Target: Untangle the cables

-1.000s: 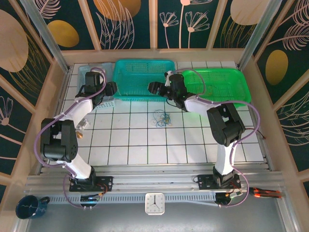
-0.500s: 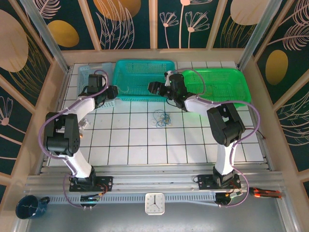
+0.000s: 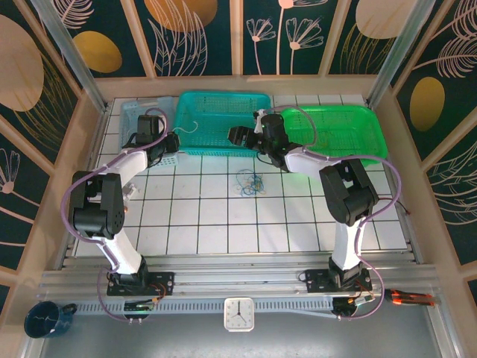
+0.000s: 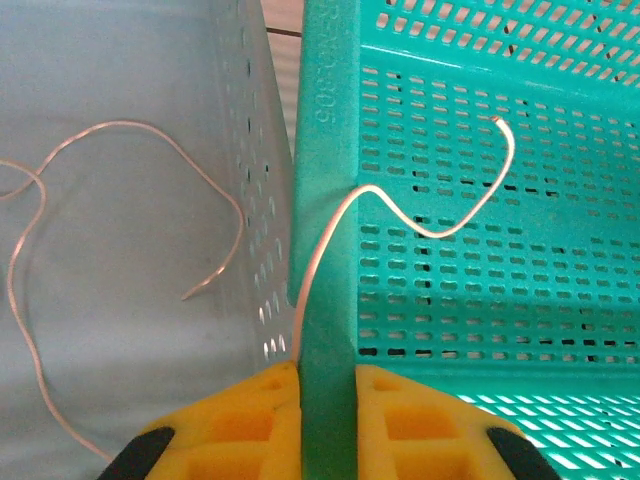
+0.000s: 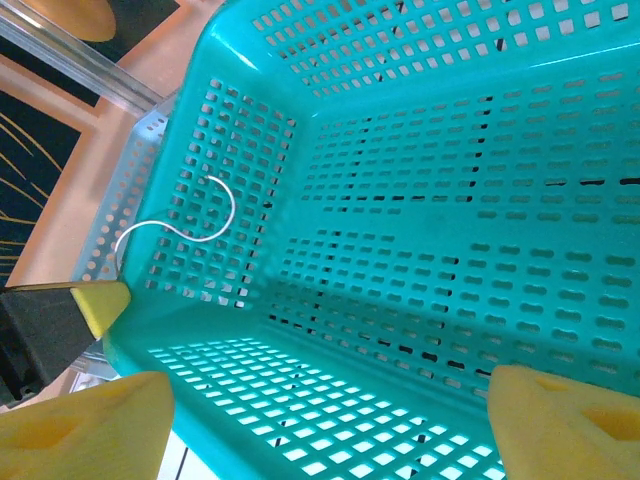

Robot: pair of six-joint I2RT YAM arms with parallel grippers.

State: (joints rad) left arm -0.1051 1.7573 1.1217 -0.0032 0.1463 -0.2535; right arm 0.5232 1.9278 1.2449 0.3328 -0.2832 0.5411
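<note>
White tiles at mid-frame carry the knot (image 3: 249, 181), nearer the right gripper (image 3: 237, 136), jaws apart; left gripper (image 4: 328, 400) is closing on a white cable (image 4: 430, 225) over the teal basket (image 4: 520, 300).

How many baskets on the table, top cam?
3. Pale blue basket far left, teal basket in the middle, green basket on the right, in a row along the far edge. The arms cover parts of them, but no fourth shows.

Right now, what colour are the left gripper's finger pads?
Yellow pads, clearest in the left wrist view.
</note>
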